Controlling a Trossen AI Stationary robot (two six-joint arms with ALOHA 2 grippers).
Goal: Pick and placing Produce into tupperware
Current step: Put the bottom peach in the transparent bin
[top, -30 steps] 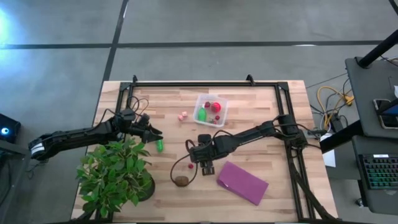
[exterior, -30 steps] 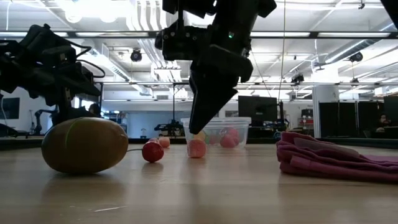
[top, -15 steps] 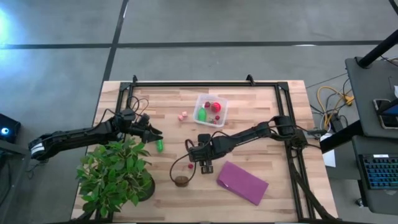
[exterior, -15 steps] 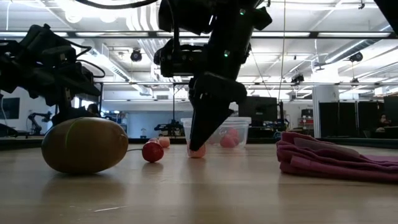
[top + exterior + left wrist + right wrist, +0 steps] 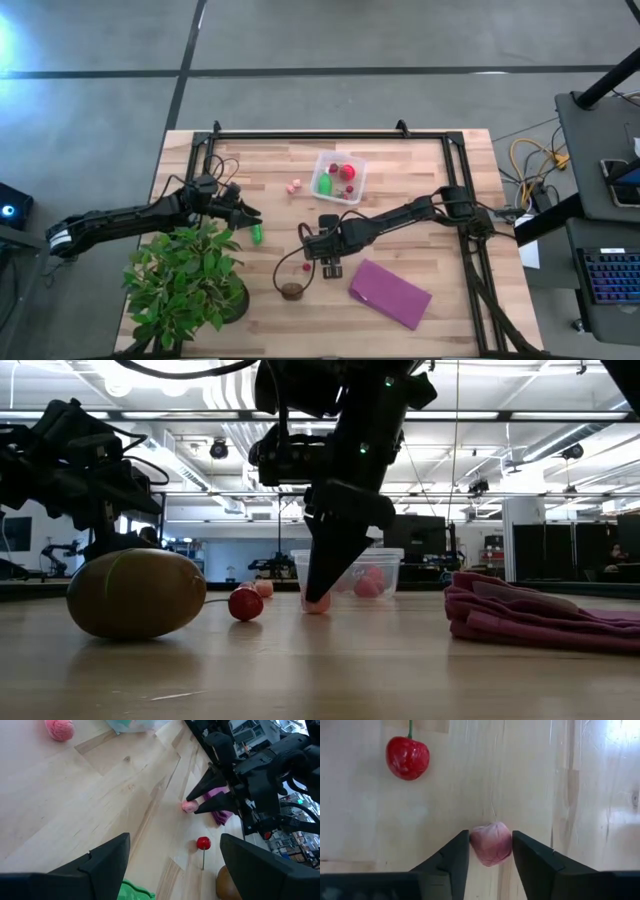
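Observation:
The clear tupperware (image 5: 339, 177) stands at the table's far middle with red and green produce inside. Two small pink pieces (image 5: 294, 186) lie to its left. A green piece (image 5: 256, 235), a red cherry (image 5: 407, 757) and a brown piece (image 5: 292, 290) rest on the table. My right gripper (image 5: 491, 851) is down at the table's middle, shut on a pink piece (image 5: 491, 842). My left gripper (image 5: 175, 840) is open and hovers just left of the green piece (image 5: 135, 892). My right gripper pinches the small pink piece between its two fingers (image 5: 457, 852), one on each side (image 5: 472, 842). The fingers come from above, pointing down (image 5: 320, 585). The piece sits on the table (image 5: 318, 603) at their free ends.
A leafy potted plant (image 5: 185, 280) fills the near left corner beside my left arm. A purple cloth (image 5: 390, 293) lies near and right of my right gripper. The cherry (image 5: 245, 603) and the brown piece (image 5: 135, 593) lie close to the right gripper's left.
My right gripper has come down toward the table, and its fingers now stand around the pink piece, which has stayed in place. The left arm has kept still.

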